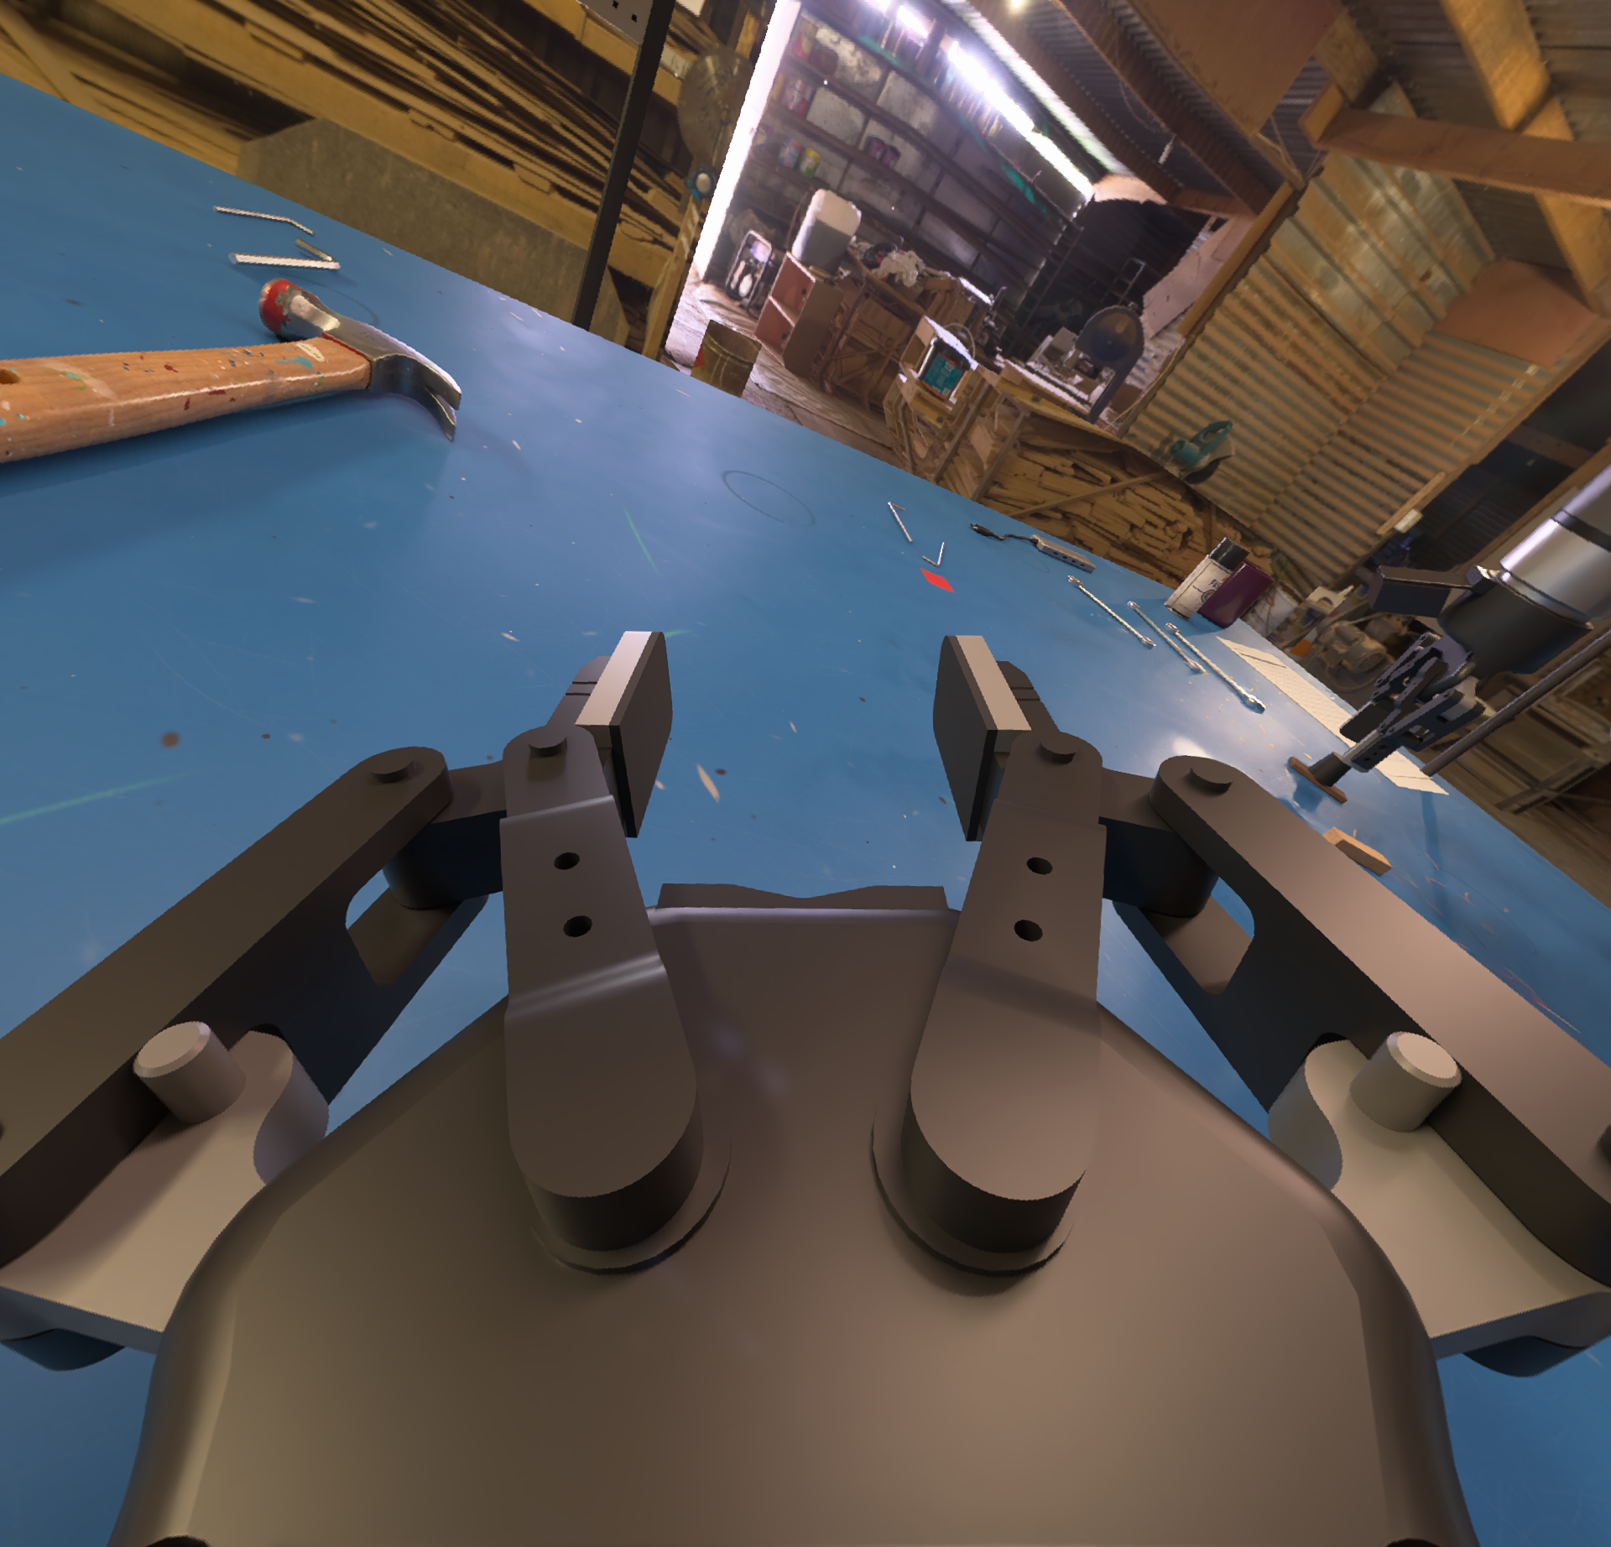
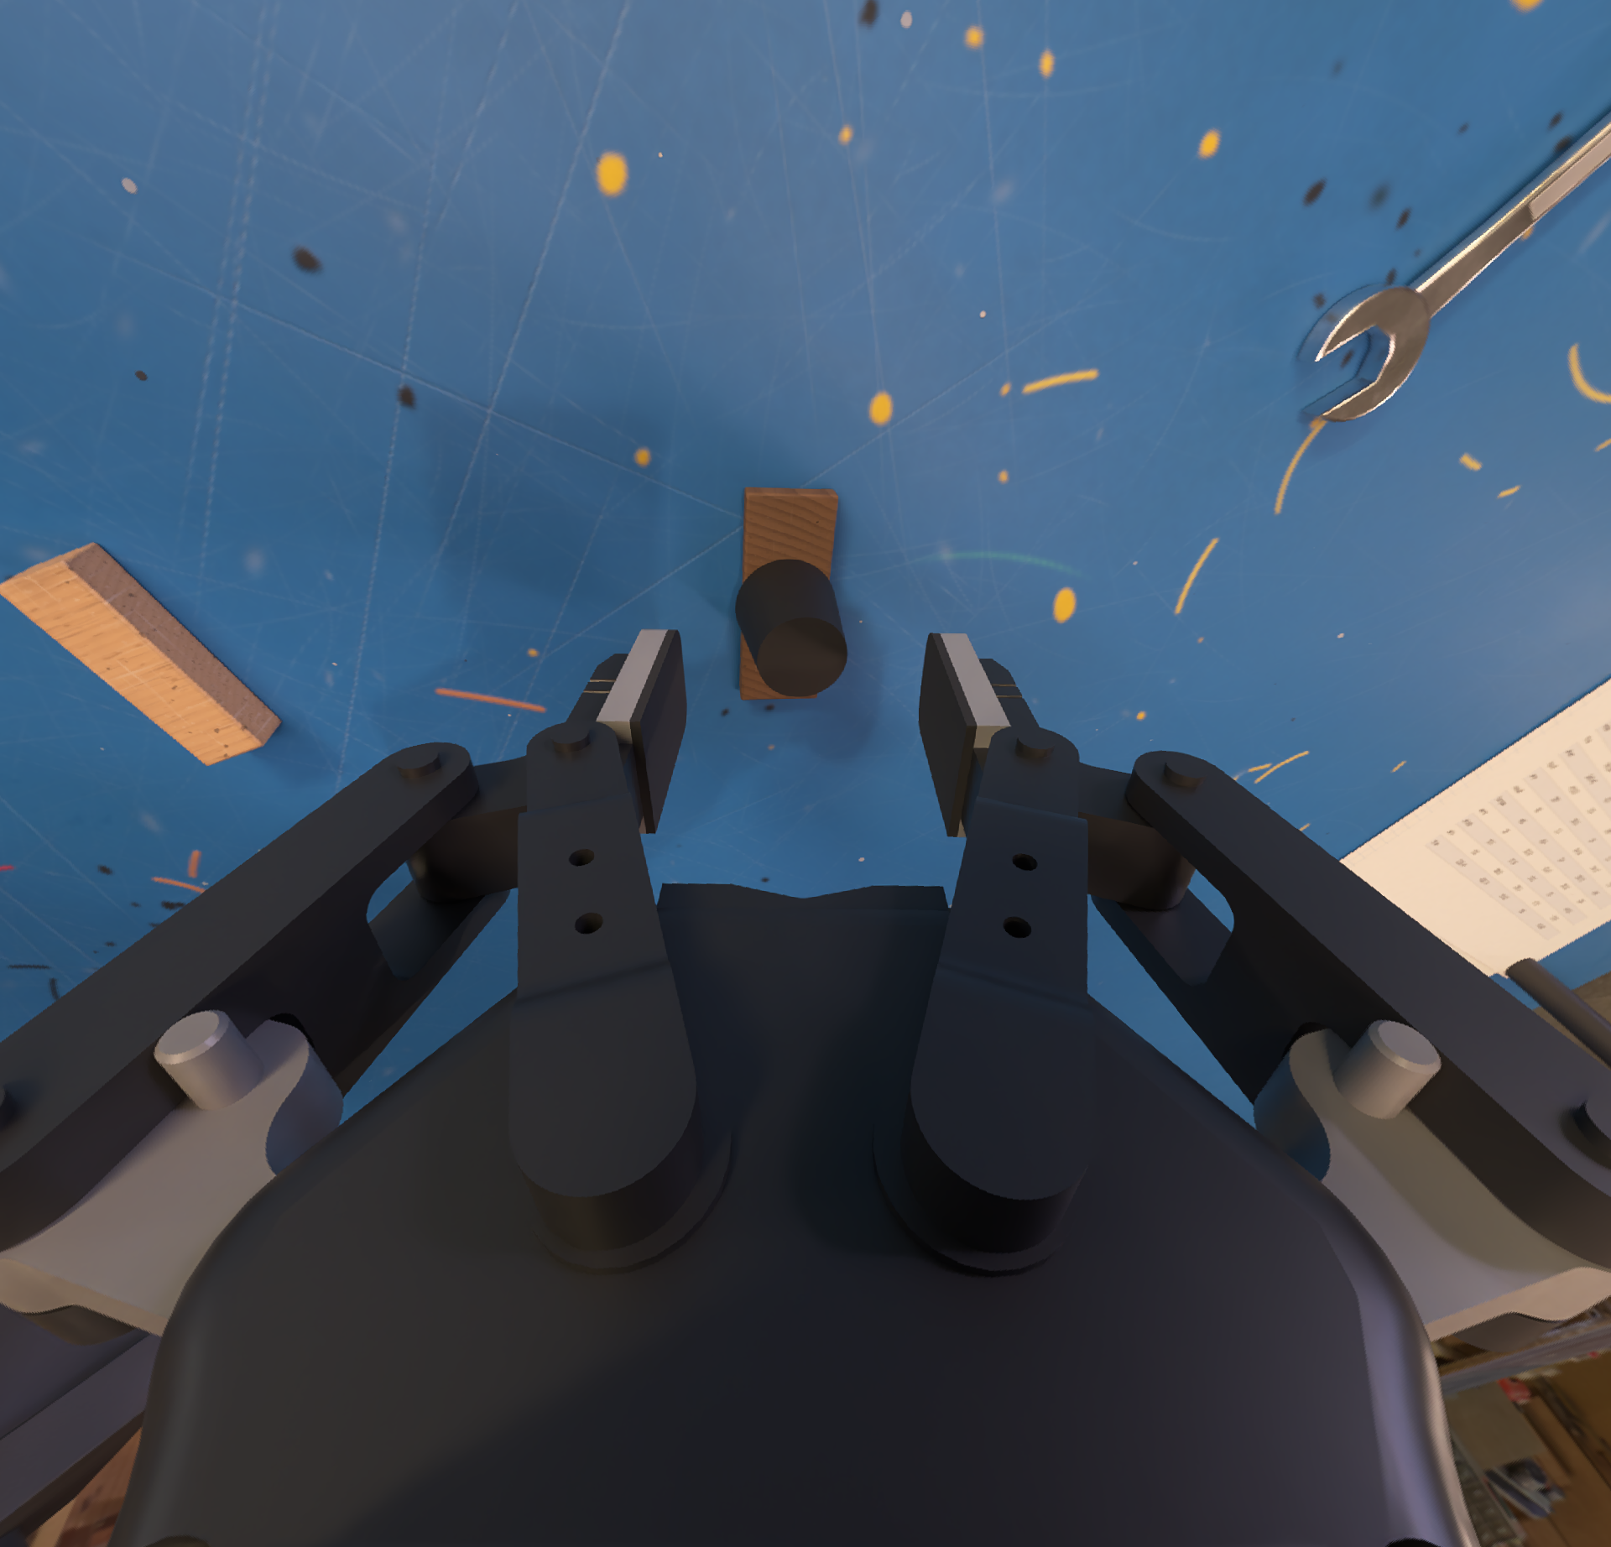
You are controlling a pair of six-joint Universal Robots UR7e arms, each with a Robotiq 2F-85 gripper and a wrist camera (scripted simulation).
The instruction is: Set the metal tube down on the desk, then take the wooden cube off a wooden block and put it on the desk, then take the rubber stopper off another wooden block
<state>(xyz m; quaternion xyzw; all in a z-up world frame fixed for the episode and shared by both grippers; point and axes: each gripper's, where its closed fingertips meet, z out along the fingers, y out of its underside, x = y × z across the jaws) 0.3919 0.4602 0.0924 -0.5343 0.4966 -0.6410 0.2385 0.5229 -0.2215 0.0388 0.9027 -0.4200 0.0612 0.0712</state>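
While the right gripper (image 2: 802,725) gapes wide and empty, the rubber stopper (image 2: 791,629) stands just ahead

hammer (image 1: 218,381) lying on blue top | spanner (image 2: 1430,302) flat | printed sheet (image 2: 1499,860) at edge

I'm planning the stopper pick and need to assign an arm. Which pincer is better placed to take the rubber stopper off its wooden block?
Right. The right pincer hangs open almost directly over the rubber stopper on its wooden block. The left pincer, also open, faces bare blue desk, far from it.
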